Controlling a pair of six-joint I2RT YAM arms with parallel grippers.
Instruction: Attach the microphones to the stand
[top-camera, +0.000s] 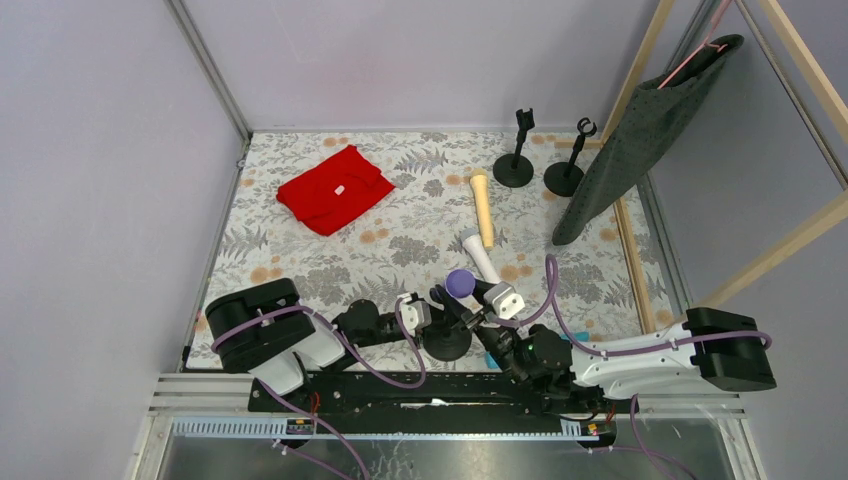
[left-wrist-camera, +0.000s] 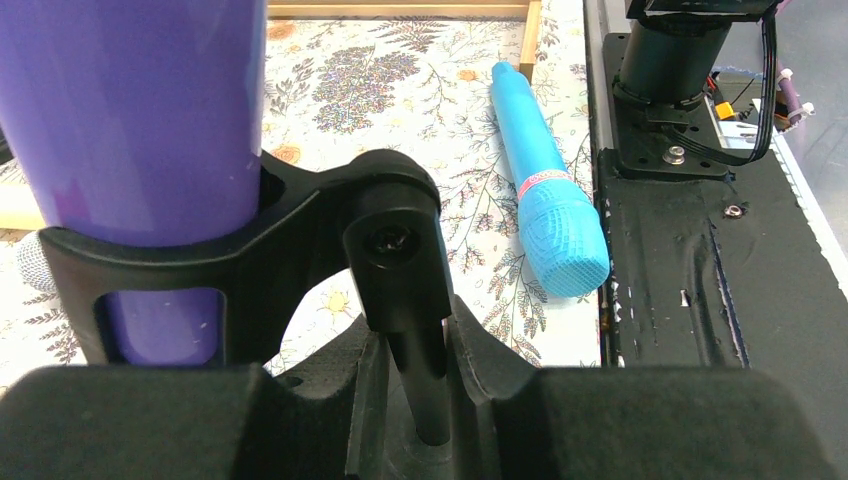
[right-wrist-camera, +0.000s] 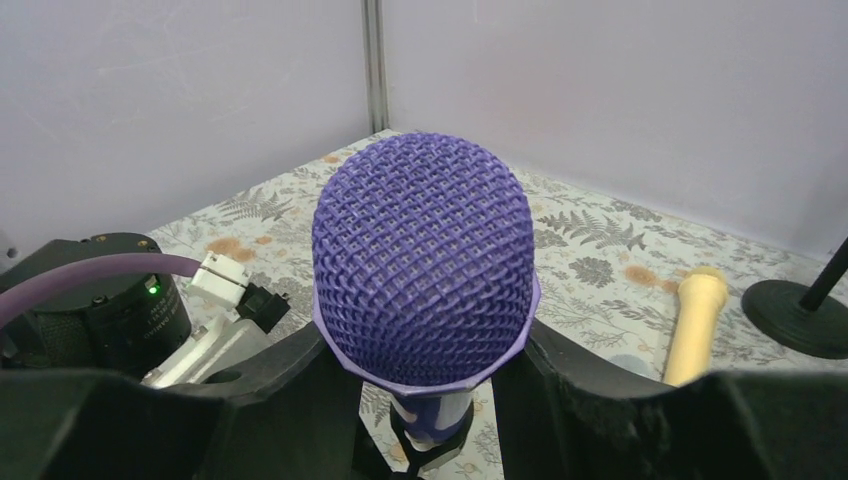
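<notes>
The black round-based microphone stand (top-camera: 447, 343) is hemmed in: the left gripper (left-wrist-camera: 425, 385) on its left, the right gripper (right-wrist-camera: 425, 365) on its right, and a light-blue plastic microphone (left-wrist-camera: 548, 200) lying just right of its base. Beyond it lie a white plastic microphone (top-camera: 480, 255) and a cream-yellow plastic microphone (top-camera: 482, 207). Beyond it to the left, a red cloth lies on the floral mat (top-camera: 300, 255).

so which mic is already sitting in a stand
The purple microphone, upright in the near stand; the cream-yellow one, white one and blue one lie flat.

Left claw (left-wrist-camera: 415, 400) clamped on stand post (left-wrist-camera: 420, 365); purple microphone (left-wrist-camera: 140, 110) in clip (left-wrist-camera: 200, 260); blue microphone (left-wrist-camera: 545, 190) lying on mat (left-wrist-camera: 400, 90).
</notes>
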